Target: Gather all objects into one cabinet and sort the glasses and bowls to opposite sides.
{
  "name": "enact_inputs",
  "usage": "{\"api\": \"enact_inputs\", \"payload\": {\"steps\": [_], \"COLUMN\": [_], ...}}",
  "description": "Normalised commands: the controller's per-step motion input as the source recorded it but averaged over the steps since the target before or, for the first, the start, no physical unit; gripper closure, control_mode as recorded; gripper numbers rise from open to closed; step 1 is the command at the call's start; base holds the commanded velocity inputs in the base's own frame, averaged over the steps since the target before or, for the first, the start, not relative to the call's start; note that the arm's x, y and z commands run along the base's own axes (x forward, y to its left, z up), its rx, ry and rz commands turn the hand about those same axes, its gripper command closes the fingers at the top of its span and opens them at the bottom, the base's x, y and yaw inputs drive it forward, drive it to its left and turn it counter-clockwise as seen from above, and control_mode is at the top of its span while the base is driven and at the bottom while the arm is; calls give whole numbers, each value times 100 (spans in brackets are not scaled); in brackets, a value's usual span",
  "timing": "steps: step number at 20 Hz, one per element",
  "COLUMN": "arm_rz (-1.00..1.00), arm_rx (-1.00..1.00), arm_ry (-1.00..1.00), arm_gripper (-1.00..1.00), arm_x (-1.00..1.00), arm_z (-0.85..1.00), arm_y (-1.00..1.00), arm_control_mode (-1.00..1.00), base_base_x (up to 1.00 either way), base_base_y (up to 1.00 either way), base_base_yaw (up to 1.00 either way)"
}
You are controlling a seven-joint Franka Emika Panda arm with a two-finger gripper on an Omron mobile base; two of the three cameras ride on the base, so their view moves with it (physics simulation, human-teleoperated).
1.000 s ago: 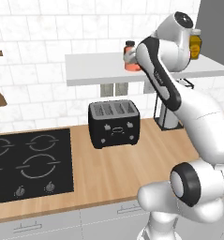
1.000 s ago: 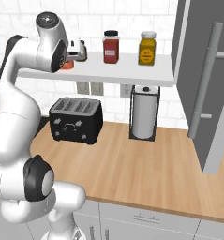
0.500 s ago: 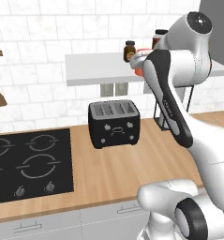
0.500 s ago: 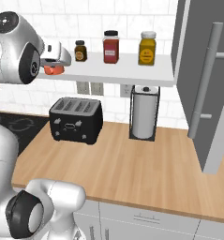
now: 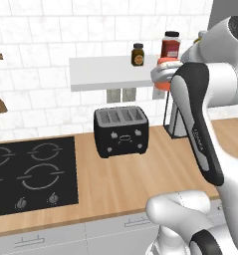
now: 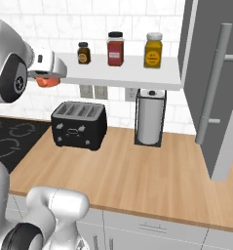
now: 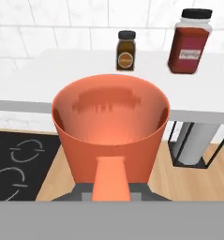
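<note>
My gripper [image 7: 111, 190] is shut on a salmon-orange cup [image 7: 111, 126], one of the glasses, held upright with its open mouth up. In the left base view the cup [image 5: 164, 83] shows above and below my white hand, level with the front edge of a white wall shelf [image 5: 105, 74]. From the right base view the cup [image 6: 47, 81] hangs in front of the shelf's [image 6: 127, 75] left part, above and left of the toaster. The cup looks empty inside. The bowls and the cabinet's open front are out of view.
On the shelf stand a small brown jar [image 6: 83, 52], a red jar [image 6: 115, 49] and a yellow jar [image 6: 153, 50]. A black toaster [image 6: 80, 125] and a paper-towel holder [image 6: 149, 117] sit on the wooden counter [image 6: 137, 176]. A hob [image 5: 26, 172] lies left; a tall grey panel with a bar handle [image 6: 213, 88] stands right.
The arm has swung and drawn the held cup back from the shelf toward the base and a little lower. The grip stays shut. The base has not moved.
</note>
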Motion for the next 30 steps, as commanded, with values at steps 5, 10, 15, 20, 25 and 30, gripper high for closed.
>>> {"api": "enact_inputs", "payload": {"steps": [5,10,15,20,25,30], "arm_rz": [-7,-8,-3,0,0,0], "arm_rx": [0,0,0,0,0,0], "arm_ry": [9,15,3,0,-3,-1], "arm_gripper": [100,100,100,100,100,100], "arm_x": [-42,-24,0,-27,-38,-53], "arm_z": [-19,-42,-20,-8,0,0], "arm_y": [-17,-18,-10,-1,0,-1], "arm_control_mode": [-100,-100,-100,-100,-100,-100], "base_base_x": [0,0,0,0,0,0], "base_base_y": [0,0,0,0,0,0], "base_base_yaw": [0,0,0,0,0,0]}}
